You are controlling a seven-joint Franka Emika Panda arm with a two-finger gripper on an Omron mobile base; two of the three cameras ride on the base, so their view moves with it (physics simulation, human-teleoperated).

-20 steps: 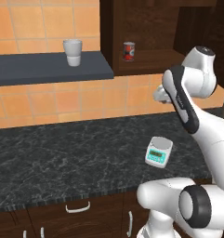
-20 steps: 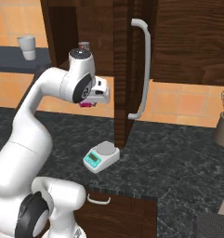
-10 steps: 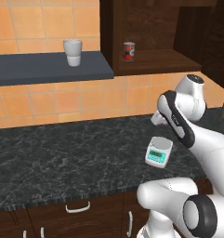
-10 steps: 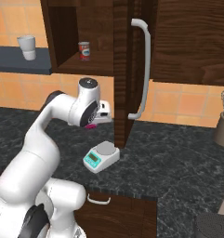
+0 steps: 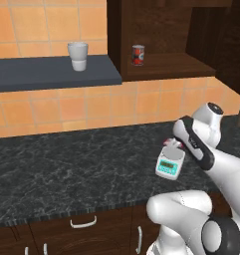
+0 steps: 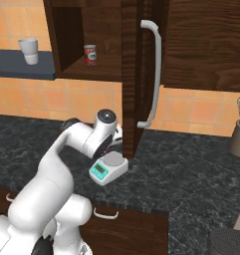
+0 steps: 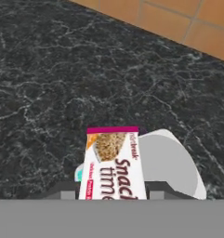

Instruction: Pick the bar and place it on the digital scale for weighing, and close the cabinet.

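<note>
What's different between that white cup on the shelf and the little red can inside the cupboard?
The cup is plain white and open-topped; the can is closed, with a red label and pale ends. The cup stands on the open grey shelf against the orange tiles; the can stands on the dark wooden floor of the cabinet, whose door hangs open. The cup looks a little wider than the can. Both stand upright at about the same height, untouched.

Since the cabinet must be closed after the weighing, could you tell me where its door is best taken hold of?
Grip the long vertical handle near its middle, coming from the front. The bar stands off the open cabinet door, leaving room for the tool's fingers to close around it; probably the easiest hold.
</note>
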